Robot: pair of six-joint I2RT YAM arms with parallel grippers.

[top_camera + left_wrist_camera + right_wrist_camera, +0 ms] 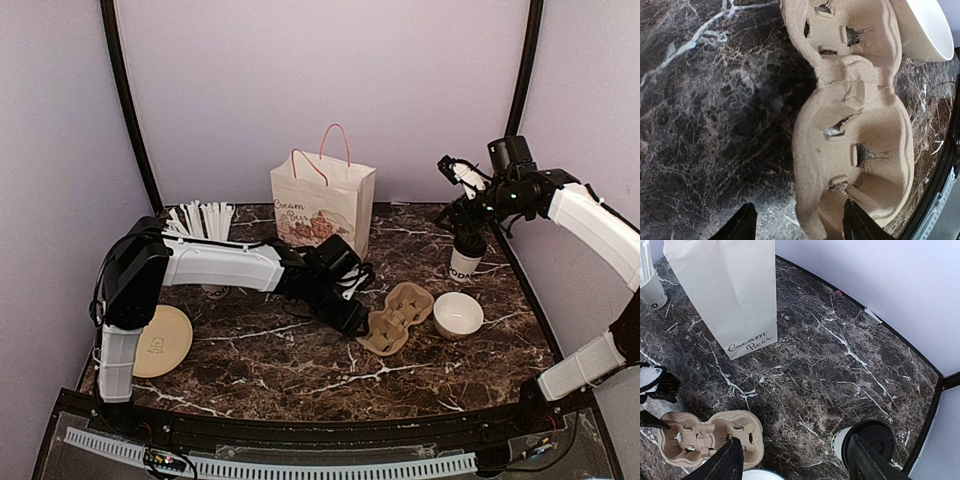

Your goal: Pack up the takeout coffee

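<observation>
Where the takeout coffee (464, 262) is: on the counter (260, 360), beside one finger of the right tool (795, 440).
Looks: small white cup, black lid on, black letters low down.
Right tool: fingers apart, holding nothing.
Left tool (799, 205): fingers apart, over the edge of the brown cup tray (855, 150).
Straw cup (651, 290): holds white straws (203, 217).

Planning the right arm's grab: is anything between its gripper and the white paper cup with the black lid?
Nothing visible does. The open right gripper hangs close over the lidded white paper cup; the low white bowl and brown pulp carrier sit apart.

left tool (799, 215) low, jaws wide apart, right tool (795, 457) raised, jaws apart
</observation>
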